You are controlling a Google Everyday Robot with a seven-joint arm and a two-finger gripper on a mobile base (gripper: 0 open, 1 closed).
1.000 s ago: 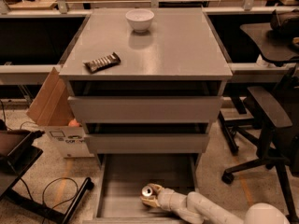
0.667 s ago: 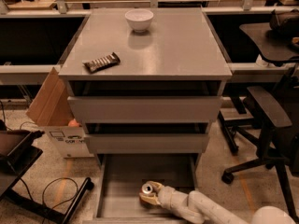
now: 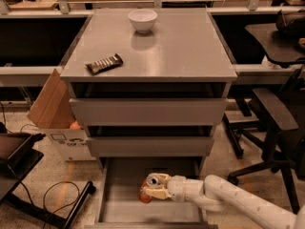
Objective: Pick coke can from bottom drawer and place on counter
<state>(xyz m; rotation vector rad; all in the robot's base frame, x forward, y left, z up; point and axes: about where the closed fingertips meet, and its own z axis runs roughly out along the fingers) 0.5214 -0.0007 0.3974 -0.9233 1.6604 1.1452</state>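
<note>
The coke can [image 3: 145, 194], red with a silver top, is tilted over the open bottom drawer [image 3: 121, 199], near its middle. My gripper [image 3: 152, 186] reaches in from the lower right on a white arm. Its fingers [image 3: 160, 177] sit on either side of the can and are closed on it. The can looks raised well off the drawer floor. The grey counter [image 3: 162, 46] is the cabinet's top, well above the gripper.
A white bowl [image 3: 142, 19] and a dark snack bar [image 3: 104, 63] lie on the counter. The two upper drawers [image 3: 147, 111] are slightly ajar above the gripper. A cardboard box [image 3: 55, 116] stands left of the cabinet, office chairs [image 3: 274, 120] right, a black stand [image 3: 21, 161] lower left.
The gripper and the can have moved together well up over the drawer. The arm has risen.
</note>
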